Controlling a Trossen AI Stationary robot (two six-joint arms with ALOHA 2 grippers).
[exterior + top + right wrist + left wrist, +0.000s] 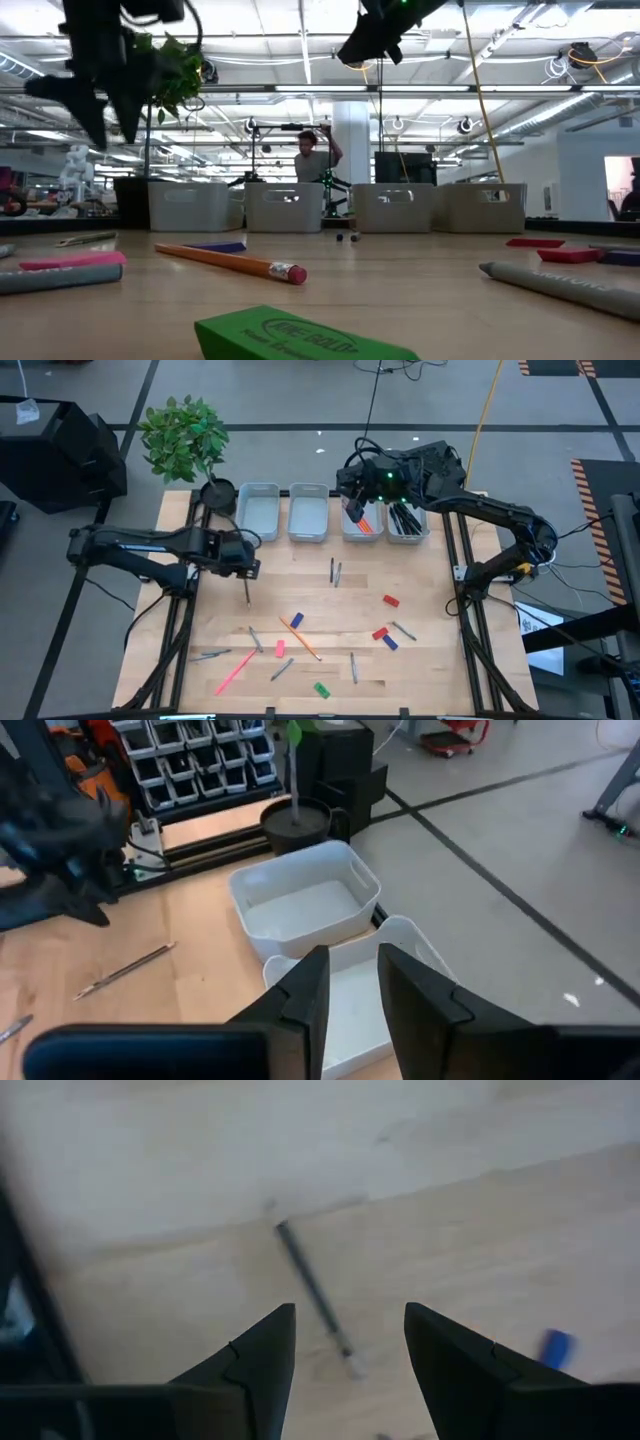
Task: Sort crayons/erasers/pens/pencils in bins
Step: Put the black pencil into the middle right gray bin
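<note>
The left gripper [247,572] hangs open and empty above a dark pen [247,594] on the table's left. Four bins [258,510] line the far edge. Erasers [321,689] lie scattered on the near table among pencils [299,636]. The right gripper [352,500] hovers over the third bin [361,522], fingers slightly apart, holding nothing.

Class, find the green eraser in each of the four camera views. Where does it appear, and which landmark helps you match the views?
High view: the green eraser lies near the table's front edge, around the middle.
Low view: it is the nearest thing, at bottom centre.
Left wrist view: not in it.
Right wrist view: not in it.
Shared landmark: the orange pencil, lying just beyond the eraser.
</note>
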